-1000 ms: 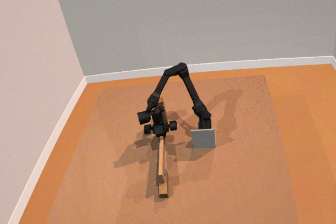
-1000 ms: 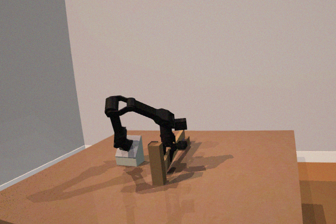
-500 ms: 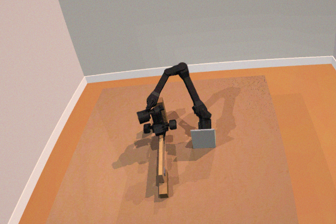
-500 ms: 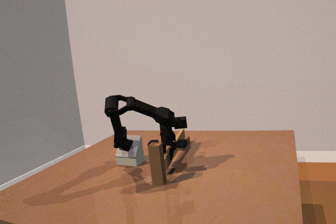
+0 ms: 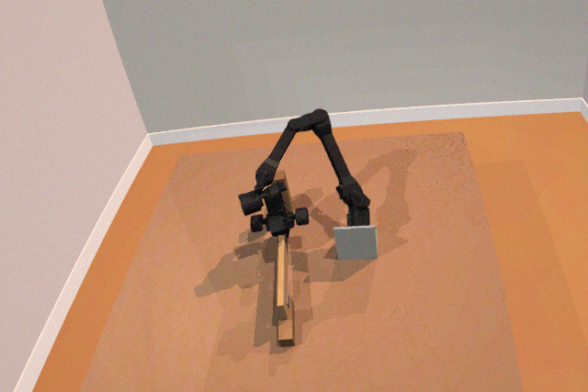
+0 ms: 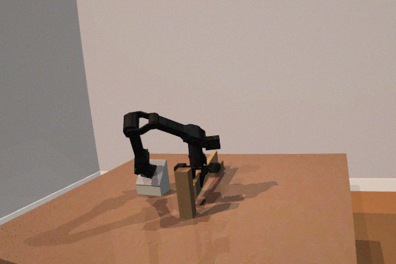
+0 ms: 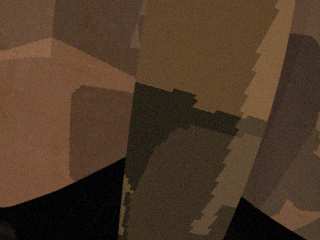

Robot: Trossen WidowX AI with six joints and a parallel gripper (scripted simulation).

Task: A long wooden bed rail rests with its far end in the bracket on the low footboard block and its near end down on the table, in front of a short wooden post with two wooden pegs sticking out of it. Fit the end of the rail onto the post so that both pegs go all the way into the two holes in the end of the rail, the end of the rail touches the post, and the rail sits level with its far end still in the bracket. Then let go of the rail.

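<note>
The long wooden rail (image 5: 281, 274) (image 6: 197, 185) (image 7: 200, 40) runs from the low footboard block (image 5: 283, 180) to the short upright post (image 5: 286, 330) (image 6: 184, 192). My gripper (image 5: 280, 233) (image 6: 200, 174) (image 7: 162, 172) is shut on the rail near its post end, gripping it from above. The rail's end by the post is off the table and close against the post. The pegs and holes are hidden, so I cannot tell how far they are in. In the wrist view the rail fills the middle between the dark fingers.
The arm's grey base block (image 5: 355, 242) (image 6: 153, 181) stands on the brown table (image 5: 427, 236) (image 6: 288, 206), to one side of the rail. The arm arches from it over to the rail. The table's edge drops off to an orange floor.
</note>
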